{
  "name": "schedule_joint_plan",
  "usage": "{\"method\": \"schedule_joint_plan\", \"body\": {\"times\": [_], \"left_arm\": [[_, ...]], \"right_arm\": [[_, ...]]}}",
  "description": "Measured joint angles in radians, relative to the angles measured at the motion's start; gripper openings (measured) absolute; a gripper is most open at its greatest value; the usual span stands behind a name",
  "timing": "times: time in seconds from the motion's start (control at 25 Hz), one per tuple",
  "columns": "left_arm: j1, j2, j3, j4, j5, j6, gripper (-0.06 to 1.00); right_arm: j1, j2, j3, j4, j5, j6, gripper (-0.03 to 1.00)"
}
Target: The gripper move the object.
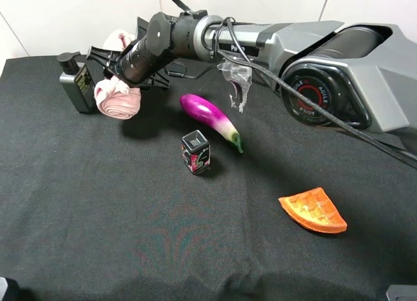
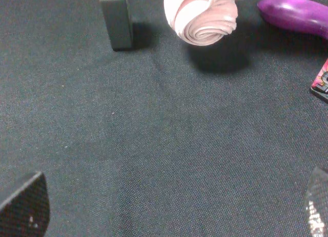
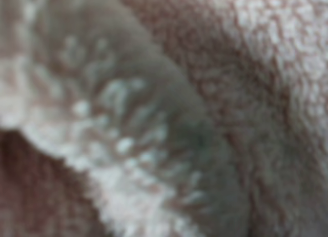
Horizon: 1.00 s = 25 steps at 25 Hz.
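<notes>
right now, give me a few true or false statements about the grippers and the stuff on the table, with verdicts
1. The right gripper is closed on the pink cloth bundle. True.
2. The eggplant rests on the orange waffle wedge. False: they lie well apart on the black tablecloth.
3. The left gripper holds the small box. False: it is open over bare tablecloth, holding nothing.
4. A grey bottle stands right beside the bundle. True.

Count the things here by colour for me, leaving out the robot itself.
Pink: 1, pale pink rolled cloth bundle
Purple: 1, glossy purple eggplant
Orange: 1, orange waffle wedge
Grey: 1, grey rectangular bottle with black cap
Black: 1, small black box with red print
Total: 5
</notes>
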Motion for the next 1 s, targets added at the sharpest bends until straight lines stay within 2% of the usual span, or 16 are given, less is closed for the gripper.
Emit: {"method": "schedule_joint_plan", "body": {"times": [0.12, 0.32, 0.72, 1.0], "left_arm": [[0.0, 0.0, 0.0, 0.0, 0.0, 0.0, 1.0], [0.0, 0.0, 0.0, 0.0, 0.0, 0.0, 1.0], [0.0, 0.0, 0.0, 0.0, 0.0, 0.0, 1.0], [0.0, 0.0, 0.0, 0.0, 0.0, 0.0, 1.0]], "right_arm": [[0.0, 0.0, 0.0, 0.0, -0.006, -0.008, 0.55], [0.0, 0.0, 0.0, 0.0, -0.03, -0.021, 0.67], [0.0, 0.0, 0.0, 0.001, -0.027, -0.031, 0.69], [-0.009, -0.015, 0.0, -0.032, 0.038, -0.034, 0.69]]}}
